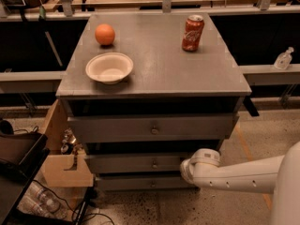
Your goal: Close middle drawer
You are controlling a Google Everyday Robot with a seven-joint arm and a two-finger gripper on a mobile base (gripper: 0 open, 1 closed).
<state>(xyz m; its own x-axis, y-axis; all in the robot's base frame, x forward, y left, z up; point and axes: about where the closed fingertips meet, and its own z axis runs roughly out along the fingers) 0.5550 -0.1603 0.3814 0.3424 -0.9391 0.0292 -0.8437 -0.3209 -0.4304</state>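
The middle drawer (136, 163) is the grey front of medium height with a small round knob (154, 164), between a taller front above and a slimmer one below. It still stands slightly forward of the bottom front. My white arm (243, 175) reaches in from the right. Its rounded wrist end (199, 165) is against the right end of the middle drawer's front. My gripper (186, 168) is at that spot, hidden behind the wrist.
The top drawer (152, 128) stands pulled out under the tabletop. The bottom drawer (140, 183) sits below. On top are an orange (105, 34), a white bowl (109, 68) and a red soda can (192, 33). A cardboard box (65, 168) and cables lie at the left.
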